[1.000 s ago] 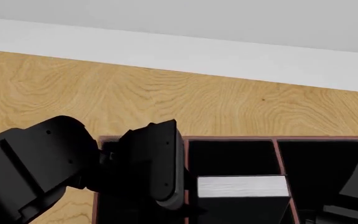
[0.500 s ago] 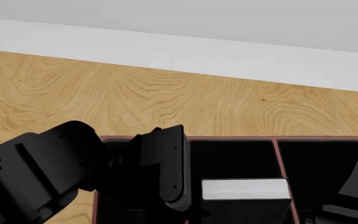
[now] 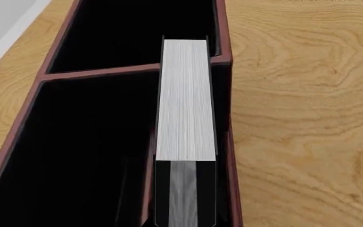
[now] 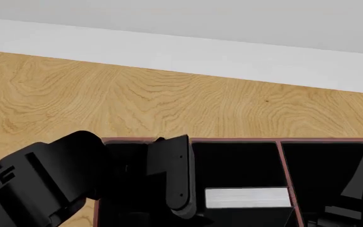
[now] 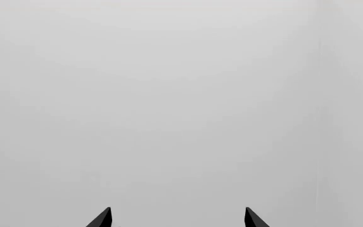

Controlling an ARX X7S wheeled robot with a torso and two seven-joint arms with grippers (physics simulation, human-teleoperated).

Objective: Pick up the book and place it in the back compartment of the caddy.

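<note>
Since the book (image 4: 246,197) stands on edge with its lined page edge up, its long axis runs along the caddy (image 4: 282,161) wall, and in the left wrist view it reaches straight out ahead of the left pincer (image 3: 186,198), crossing a divider toward the far section. The book (image 3: 185,99) is hugging one outer wall, seemingly gripped at its near end by that pincer, though the fingers themselves are hard to make out. The left arm is plainly the one at work. The right pincer (image 5: 177,218) points at a blank wall, its tips spread apart and holding nothing. The wooden desk (image 4: 106,99) surrounds the caddy.
</note>
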